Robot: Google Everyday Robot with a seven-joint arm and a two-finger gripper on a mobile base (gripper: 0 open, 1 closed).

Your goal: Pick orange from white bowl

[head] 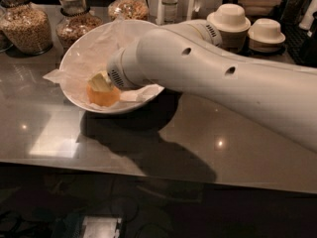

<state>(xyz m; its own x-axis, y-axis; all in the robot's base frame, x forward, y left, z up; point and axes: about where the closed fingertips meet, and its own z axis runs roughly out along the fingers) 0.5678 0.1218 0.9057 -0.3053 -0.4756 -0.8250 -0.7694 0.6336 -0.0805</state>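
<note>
The gripper (100,82) rests inside the wide glossy white bowl (119,108), touching the round orange (102,98); whether it is clamped cannot be told.

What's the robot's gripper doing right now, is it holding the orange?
Gripper: inside the white bowl, right against the orange; whether it is open or shut cannot be told.

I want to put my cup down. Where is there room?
The counter is bare in front of the bowl, along the near edge. The back is crowded: jars left, small bowls right. The gripper sits in the bowl, at the orange.
</note>
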